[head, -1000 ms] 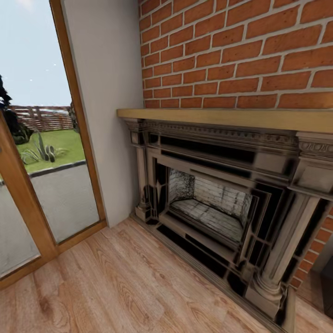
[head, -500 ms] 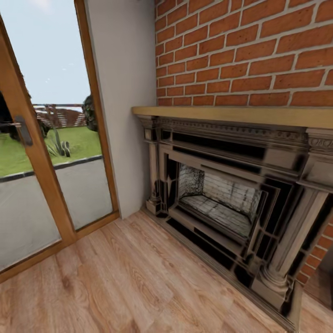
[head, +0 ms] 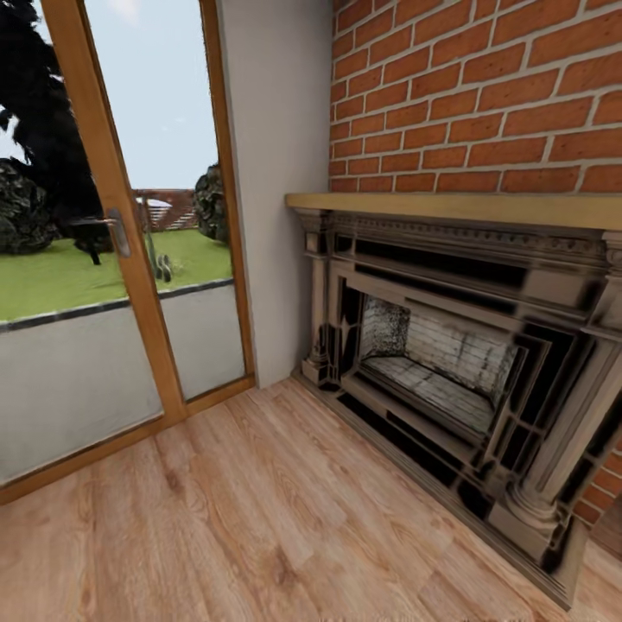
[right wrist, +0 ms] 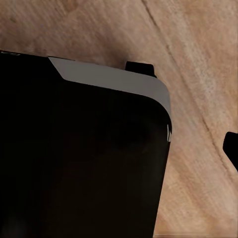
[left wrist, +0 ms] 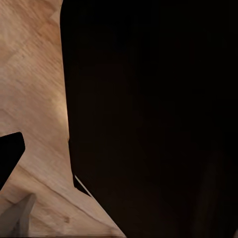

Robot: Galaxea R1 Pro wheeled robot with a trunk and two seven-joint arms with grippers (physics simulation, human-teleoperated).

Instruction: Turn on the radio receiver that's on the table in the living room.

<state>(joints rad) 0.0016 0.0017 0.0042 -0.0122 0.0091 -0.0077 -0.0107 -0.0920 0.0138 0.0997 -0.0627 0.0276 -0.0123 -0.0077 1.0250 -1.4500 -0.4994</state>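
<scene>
The radio receiver and the table are out of view. The head view faces a corner of a room with a light wood plank floor (head: 259, 518). In the left wrist view a large black body (left wrist: 148, 114) of the robot blocks most of the floor, and a dark tip (left wrist: 10, 153) pokes in at the edge. The right wrist view has the same black body with a grey trim (right wrist: 114, 82) over the planks, plus a dark tip (right wrist: 231, 146) at the edge. Whether either gripper is open or shut cannot be told.
A dark ornate fireplace (head: 449, 371) with a wooden mantel (head: 458, 207) stands against a red brick wall (head: 484, 95) on the right. A wood-framed glass door (head: 112, 259) with a handle (head: 117, 231) fills the left, with lawn outside. A pale wall strip (head: 276, 173) separates them.
The whole head view has swung left: the fireplace sits further right in the picture, and more of the glass door, with its handle, has come into sight.
</scene>
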